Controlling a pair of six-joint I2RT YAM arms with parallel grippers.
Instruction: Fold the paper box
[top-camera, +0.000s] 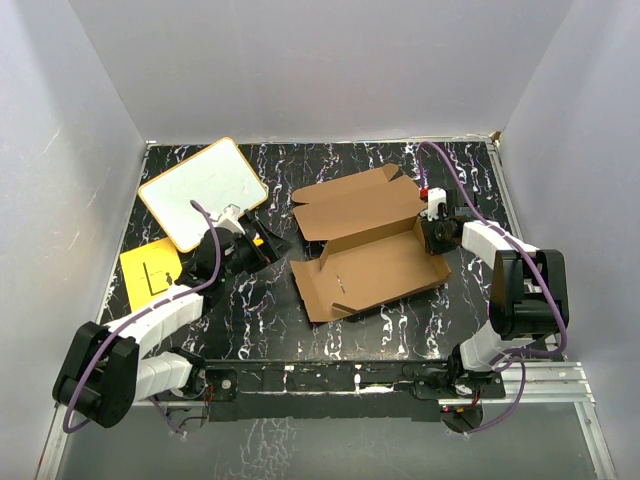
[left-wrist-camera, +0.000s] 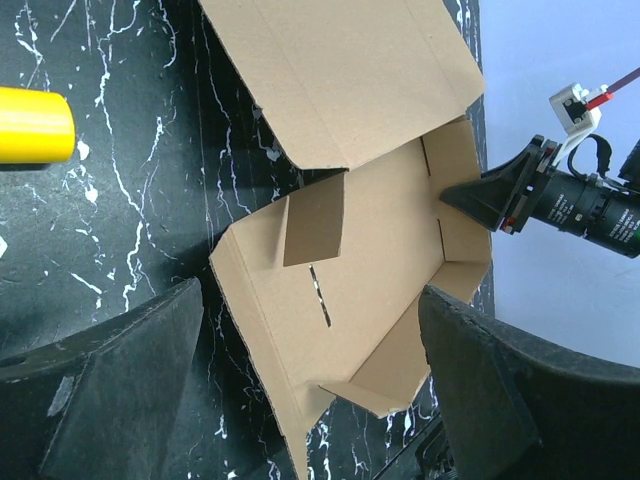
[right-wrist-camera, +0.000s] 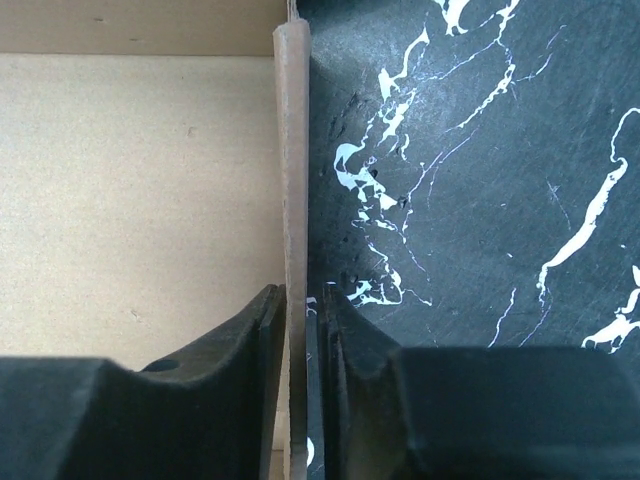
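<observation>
1. Top external: shows the paper box (top-camera: 365, 245) lying open near the middle of the black marbled table (top-camera: 400, 325), lid flat toward the far side, short side walls partly raised.
2. Right wrist: catches the right gripper (right-wrist-camera: 300, 310) partly open around the box's upright right wall, one finger on the inner face, the other outside.
3. Left wrist: looks past the left gripper (left-wrist-camera: 310, 390), spread wide and grasping nothing, toward the box.
4. From above: puts that gripper just left of the box, not touching, near a white board with orange rim (top-camera: 200, 190) and a yellow sheet (top-camera: 150, 268).
</observation>
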